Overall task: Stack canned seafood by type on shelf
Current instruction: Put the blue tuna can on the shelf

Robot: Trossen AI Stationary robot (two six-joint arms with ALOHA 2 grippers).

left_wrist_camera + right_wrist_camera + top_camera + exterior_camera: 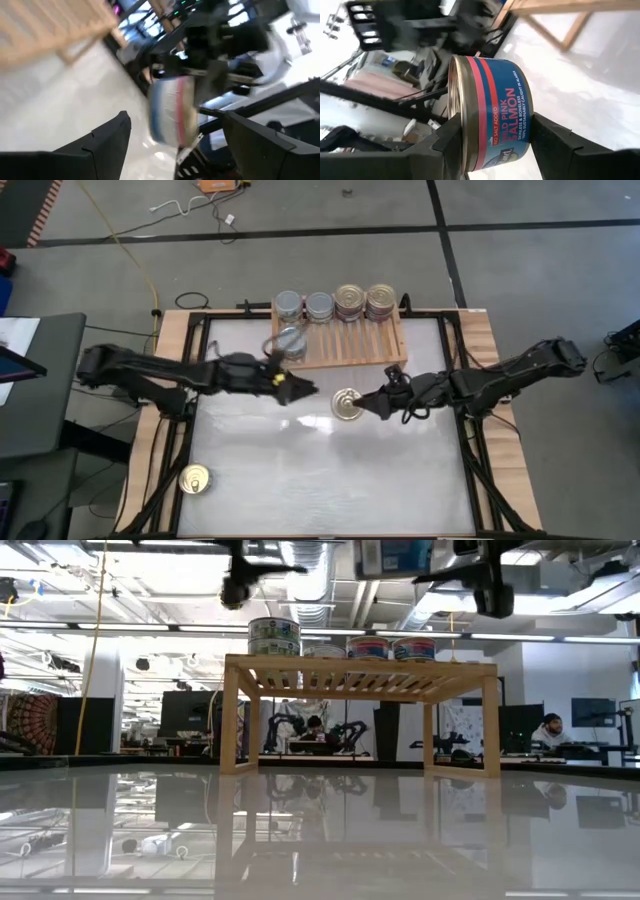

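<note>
Reaching in from opposite sides, both arms meet just in front of the shelf [340, 330]: the right gripper [490, 145] is clamped on a salmon can [492, 120], and the left gripper [300, 390] has its fingers spread with nothing between them. The can's label reads "WILD PINK SALMON", "NO SALT ADDED". 4 can stacks [335, 303] sit along the shelf's back edge, their labels too small to read, 1 silver-topped stack of 2 cans sits at the shelf's left front, and 1 gold-lidded can [195, 478] lies well apart.

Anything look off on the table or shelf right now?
One gold-lidded can sits alone at the table's near-left corner, far from the shelf. The right gripper holds a salmon can above the table; the left gripper is open, empty.
</note>
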